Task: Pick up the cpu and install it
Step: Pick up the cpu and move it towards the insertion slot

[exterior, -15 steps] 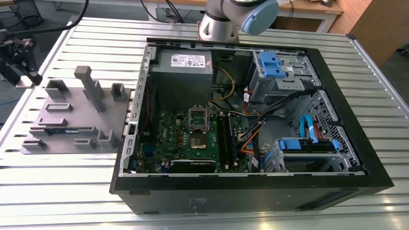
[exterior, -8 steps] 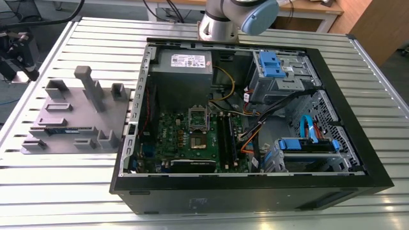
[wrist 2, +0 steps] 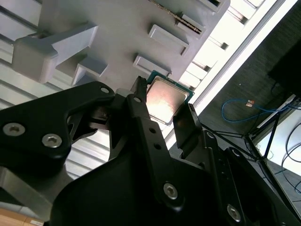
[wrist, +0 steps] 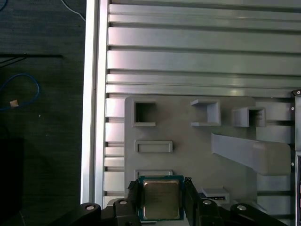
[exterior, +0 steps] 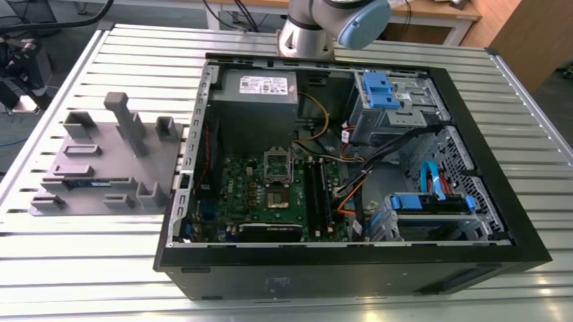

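Claw (wrist: 160,184) closed narrowly, its two black fingers (wrist: 133,190) pressed against opposite edges of its load. Slatted metal table (exterior: 90,255) carries an open computer case (exterior: 340,275) and, beside it, the grey tray (wrist: 188,150). Smallest, the cpu (wrist: 161,200) (silver top facing both wrist cameras) sits clamped between those fingers, above the left side of the tray.
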Controlling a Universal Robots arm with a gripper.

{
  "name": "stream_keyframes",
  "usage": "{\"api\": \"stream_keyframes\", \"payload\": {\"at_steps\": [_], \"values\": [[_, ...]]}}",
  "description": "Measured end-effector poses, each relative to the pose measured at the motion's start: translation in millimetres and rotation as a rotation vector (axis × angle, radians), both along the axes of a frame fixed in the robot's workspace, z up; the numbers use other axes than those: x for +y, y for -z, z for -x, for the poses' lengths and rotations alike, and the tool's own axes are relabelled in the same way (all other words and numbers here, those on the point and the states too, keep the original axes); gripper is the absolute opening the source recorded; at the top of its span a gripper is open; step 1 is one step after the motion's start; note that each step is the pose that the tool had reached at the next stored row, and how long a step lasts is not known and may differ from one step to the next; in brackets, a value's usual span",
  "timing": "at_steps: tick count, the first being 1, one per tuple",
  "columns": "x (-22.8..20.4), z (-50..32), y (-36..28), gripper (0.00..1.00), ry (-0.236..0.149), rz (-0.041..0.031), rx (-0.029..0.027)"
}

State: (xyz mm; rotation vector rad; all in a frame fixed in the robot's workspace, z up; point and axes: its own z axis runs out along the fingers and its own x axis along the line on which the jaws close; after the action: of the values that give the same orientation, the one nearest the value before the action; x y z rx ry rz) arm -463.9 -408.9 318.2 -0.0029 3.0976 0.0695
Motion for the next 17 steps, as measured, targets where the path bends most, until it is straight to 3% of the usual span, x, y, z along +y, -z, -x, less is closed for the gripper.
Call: {"api": "stream_keyframes", "payload": {"at_steps": [17], "values": [[0.0,0.0,-4.4,0.47,0.000,-0.0001,-0.0001]]}}
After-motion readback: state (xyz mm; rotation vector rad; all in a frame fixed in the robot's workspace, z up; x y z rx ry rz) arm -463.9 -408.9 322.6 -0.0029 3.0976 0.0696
